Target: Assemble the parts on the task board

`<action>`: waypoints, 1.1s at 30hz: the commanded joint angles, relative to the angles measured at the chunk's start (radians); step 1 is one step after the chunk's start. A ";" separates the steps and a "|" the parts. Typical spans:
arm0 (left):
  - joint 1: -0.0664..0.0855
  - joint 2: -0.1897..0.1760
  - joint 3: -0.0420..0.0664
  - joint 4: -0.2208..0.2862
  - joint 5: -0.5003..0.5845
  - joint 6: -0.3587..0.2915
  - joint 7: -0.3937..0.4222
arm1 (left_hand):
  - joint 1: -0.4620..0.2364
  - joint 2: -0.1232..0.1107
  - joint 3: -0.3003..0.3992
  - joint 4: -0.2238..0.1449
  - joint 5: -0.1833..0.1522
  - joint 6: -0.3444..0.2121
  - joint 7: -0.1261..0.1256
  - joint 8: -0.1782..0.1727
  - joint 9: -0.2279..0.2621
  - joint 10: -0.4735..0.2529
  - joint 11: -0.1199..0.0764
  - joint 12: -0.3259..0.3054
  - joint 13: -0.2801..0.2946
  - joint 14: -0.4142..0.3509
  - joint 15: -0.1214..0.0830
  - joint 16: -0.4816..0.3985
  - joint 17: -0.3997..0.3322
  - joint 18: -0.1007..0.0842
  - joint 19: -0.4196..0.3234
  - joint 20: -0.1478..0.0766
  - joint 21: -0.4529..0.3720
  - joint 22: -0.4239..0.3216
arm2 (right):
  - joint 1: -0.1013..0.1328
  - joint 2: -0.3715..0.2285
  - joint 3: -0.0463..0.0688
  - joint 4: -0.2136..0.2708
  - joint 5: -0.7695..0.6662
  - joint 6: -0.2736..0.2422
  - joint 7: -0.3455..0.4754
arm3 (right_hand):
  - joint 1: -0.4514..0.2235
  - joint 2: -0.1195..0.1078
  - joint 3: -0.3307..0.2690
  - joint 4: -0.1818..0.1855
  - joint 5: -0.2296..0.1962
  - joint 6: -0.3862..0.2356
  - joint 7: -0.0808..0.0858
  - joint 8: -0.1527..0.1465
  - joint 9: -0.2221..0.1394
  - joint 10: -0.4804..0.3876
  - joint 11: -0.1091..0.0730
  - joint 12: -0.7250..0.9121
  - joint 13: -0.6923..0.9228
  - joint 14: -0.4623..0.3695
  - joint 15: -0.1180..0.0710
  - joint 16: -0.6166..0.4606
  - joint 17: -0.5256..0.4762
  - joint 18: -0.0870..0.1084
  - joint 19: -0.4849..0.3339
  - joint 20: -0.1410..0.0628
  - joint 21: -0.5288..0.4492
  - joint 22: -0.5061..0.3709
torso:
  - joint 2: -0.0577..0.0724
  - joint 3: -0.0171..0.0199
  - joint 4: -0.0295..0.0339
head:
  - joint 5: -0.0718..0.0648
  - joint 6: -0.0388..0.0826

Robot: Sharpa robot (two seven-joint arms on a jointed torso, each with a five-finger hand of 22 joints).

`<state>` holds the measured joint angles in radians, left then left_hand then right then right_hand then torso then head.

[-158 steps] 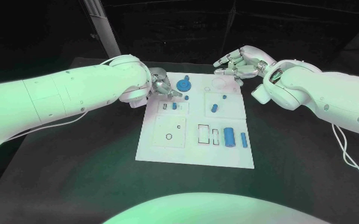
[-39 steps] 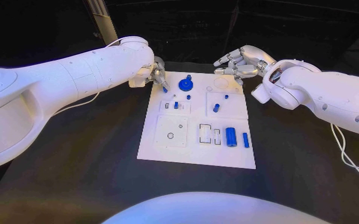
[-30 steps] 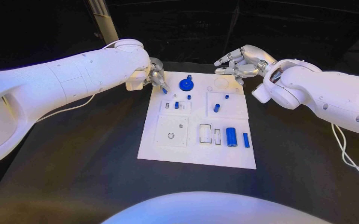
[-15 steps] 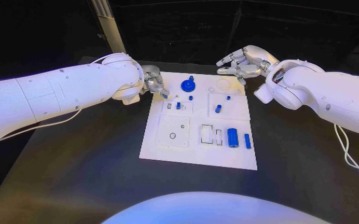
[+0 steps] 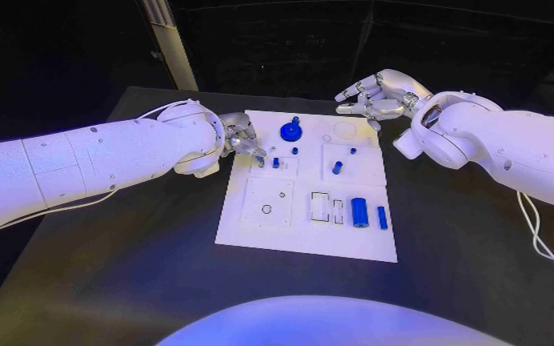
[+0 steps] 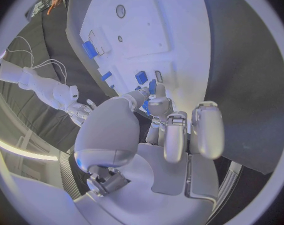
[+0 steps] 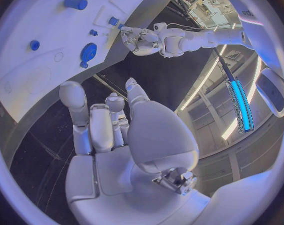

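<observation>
Head view: the robot's left hand pinches a small blue plastic peg at the left edge of the white rectangular task board, just over the upper-left recess. Rigid, light and likely slippery, the peg looks best gripped by its upper end. The right hand hovers beyond the board's far right corner, fingers loosely curled and apart, holding nothing.

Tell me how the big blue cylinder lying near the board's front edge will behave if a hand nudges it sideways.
The blue cylinder lies on its side on the flat task board, so it would probably roll rather than slide. It looks rigid and smooth, so likely slippery between fingers. The slim blue part lies close beside it and might stop it or get knocked.
</observation>
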<state>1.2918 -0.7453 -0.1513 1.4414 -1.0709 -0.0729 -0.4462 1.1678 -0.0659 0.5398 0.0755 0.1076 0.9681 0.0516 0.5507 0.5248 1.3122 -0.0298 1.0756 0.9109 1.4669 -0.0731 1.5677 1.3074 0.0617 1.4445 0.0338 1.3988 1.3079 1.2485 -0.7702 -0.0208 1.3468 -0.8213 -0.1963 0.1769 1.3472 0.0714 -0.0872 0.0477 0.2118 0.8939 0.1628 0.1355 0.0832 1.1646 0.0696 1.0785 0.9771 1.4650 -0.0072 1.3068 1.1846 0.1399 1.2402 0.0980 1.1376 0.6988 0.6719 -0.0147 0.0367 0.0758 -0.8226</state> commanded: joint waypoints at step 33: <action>-0.011 0.034 -0.005 -0.035 -0.038 0.066 -0.020 | 0.002 0.001 0.106 -0.096 -0.001 -0.003 -0.007 0.008 0.001 0.007 0.002 0.005 -0.002 0.104 -0.008 0.003 0.263 -0.003 0.005 -0.003 0.006 0.011 | 0.001 0.006 0.000 -0.007 -0.004 0.016 0.008 | -0.013 0.003 -0.013 0.006 0.004 -0.009 -0.001 0.007 -0.001 -0.004 0.003 -0.002 -0.001 0.024 -0.002 -0.004 -0.001 0.008 -0.008 -0.001 -0.009 -0.003 | 0.001 0.0010 0.0000 | -0.005 -0.008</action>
<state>1.2823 -0.7114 -0.1529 1.4062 -1.0989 -0.0374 -0.4611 1.1656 -0.0680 0.5508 0.0676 0.1004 0.9647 0.0550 0.5550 0.5256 1.3134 -0.0278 1.0756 0.9097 1.4669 -0.0731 1.5677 1.3074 0.0618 1.4444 0.0339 1.3988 1.3078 1.2481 -0.7653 -0.0209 1.3408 -0.8242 -0.1913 0.1741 1.3421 0.0766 -0.0931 0.0536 0.2118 0.8938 0.1628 0.1355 0.0833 1.1647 0.0697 1.0785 0.9772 1.4650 -0.0072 1.3068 1.1846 0.1399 1.2402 0.0980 1.1337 0.6964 0.6734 -0.0138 0.0360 0.0723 -0.8325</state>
